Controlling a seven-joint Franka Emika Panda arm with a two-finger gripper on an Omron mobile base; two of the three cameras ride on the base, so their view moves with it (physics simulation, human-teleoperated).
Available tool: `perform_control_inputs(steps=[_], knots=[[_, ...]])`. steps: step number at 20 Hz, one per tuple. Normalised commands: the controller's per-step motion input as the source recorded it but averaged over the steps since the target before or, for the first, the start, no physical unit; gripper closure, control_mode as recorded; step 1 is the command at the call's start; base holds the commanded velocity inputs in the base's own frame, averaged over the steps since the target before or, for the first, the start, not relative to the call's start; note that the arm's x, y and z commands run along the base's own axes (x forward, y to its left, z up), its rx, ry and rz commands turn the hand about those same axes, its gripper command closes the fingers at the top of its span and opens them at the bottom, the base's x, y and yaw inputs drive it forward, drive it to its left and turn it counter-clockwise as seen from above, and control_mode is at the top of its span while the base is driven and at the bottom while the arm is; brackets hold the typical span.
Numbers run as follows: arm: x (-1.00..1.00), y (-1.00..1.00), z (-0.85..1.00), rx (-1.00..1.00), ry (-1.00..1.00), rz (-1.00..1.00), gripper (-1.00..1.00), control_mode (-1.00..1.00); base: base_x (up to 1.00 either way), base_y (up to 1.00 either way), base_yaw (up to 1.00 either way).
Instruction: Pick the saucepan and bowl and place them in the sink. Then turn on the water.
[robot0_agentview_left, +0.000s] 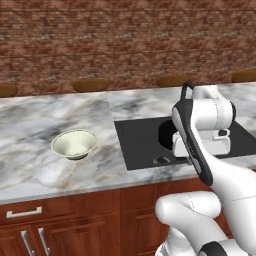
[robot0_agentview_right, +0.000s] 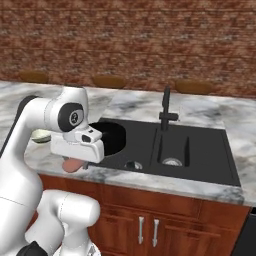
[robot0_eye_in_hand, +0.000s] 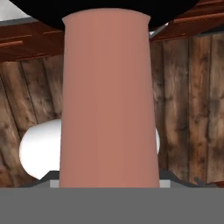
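Claw (robot0_agentview_right: 75, 159) is clamped on the saucepan's (robot0_agentview_right: 107, 136) pink handle (robot0_eye_in_hand: 109, 100): in the hand view the handle runs straight up the middle from between the fingertips to the black pan body at the top edge, with wood floor and cabinet fronts behind it. Right base view shows the handle end poking out below the hand at the counter's front edge, and the black round pan sitting over the left basin of the sink (robot0_agentview_right: 200, 165), partly blending with the black of the basin; can't tell whether it rests on the basin floor or hangs above it. Left base view has the pan's round outline (robot0_agentview_left: 167, 134) behind the arm, over the same basin. Sink is a black double basin set in the marble counter (robot0_agentview_left: 30, 125), steel drain (robot0_agentview_right: 172, 161) in the right basin and another drain (robot0_agentview_right: 133, 164) in the left, slim black faucet (robot0_agentview_right: 166, 107) upright at the back between the basins. Bowl (robot0_agentview_left: 74, 144) is upright on the counter, well left of the sink, apart from everything; a sliver of it (robot0_agentview_right: 41, 136) peeks out behind the arm in the right base view. Brick wall (robot0_agentview_left: 125, 40) behind the counter, wood cabinets (robot0_agentview_right: 150, 220) below.
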Motion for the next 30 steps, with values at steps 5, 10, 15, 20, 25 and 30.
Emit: perform_control_inputs(steps=[5, 10, 15, 20, 25, 30], knots=[[0.00, 0.00, 0.00, 0.00, 0.00, 0.00, 1.00, 1.00, 0.13, 0.41, 0.00], [0.00, 0.00, 0.00, 0.00, 0.00, 0.00, 1.00, 1.00, 0.08, 0.53, 0.00], [0.00, 0.00, 0.00, 0.00, 0.00, 0.00, 1.00, 1.00, 0.43, 0.40, 0.00], [0.00, 0.00, 0.00, 0.00, 0.00, 0.00, 1.00, 1.00, 0.41, 0.43, 0.00], [0.00, 0.00, 0.00, 0.00, 0.00, 0.00, 1.00, 1.00, 0.36, 0.41, 0.00], [0.00, 0.00, 0.00, 0.00, 0.00, 0.00, 1.00, 1.00, 0.44, 0.30, 0.00]])
